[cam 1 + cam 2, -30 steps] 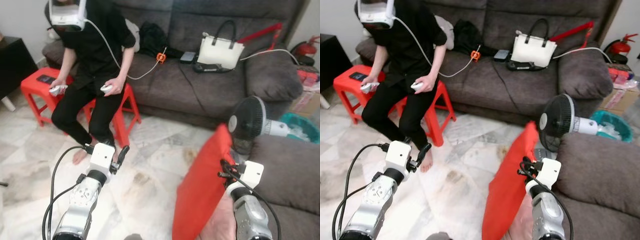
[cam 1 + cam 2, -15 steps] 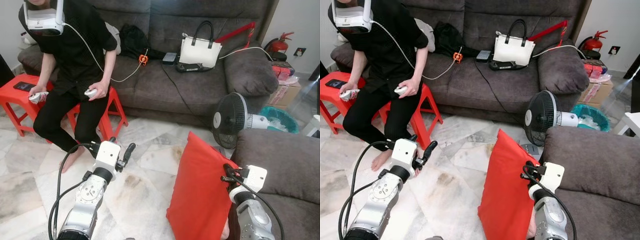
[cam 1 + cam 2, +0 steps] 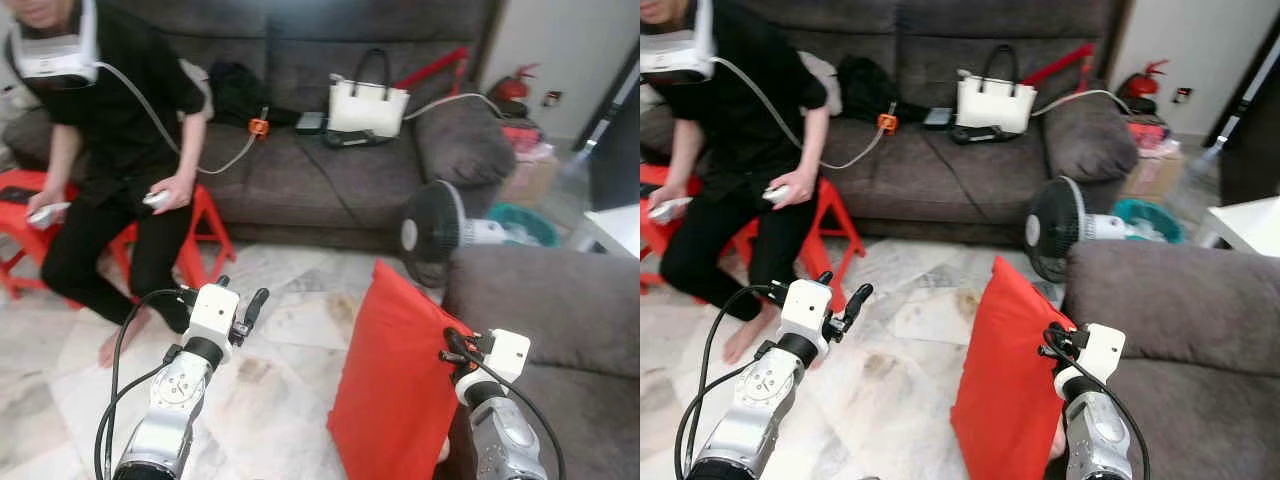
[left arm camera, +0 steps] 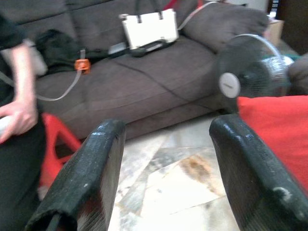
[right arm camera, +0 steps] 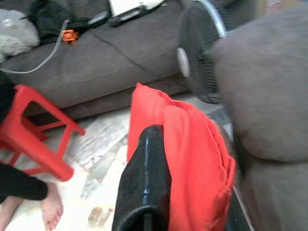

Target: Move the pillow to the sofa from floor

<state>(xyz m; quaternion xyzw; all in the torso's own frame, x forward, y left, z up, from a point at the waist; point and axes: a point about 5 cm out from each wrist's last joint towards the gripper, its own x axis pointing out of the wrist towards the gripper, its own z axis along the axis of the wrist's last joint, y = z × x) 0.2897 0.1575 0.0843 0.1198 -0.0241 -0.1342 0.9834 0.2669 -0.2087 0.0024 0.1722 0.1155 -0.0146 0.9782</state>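
- Gripping the red pillow [image 3: 400,390] at its upper edge, the right tool [image 3: 452,350] is seen clamped on folded fabric, at 5 o'clock, beside the sofa arm [image 3: 540,300].
- The pillow is judged light, soft and yielding; a corner hold is advised.
- The left tool [image 3: 240,305] is held parted over the marble floor [image 3: 290,370].

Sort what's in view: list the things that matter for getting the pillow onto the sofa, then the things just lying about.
For the job:
red pillow, pinched by the right end effector
sofa
left end effector, open

Lying about:
white handbag
fan
red stool
fire extinguisher
seated person
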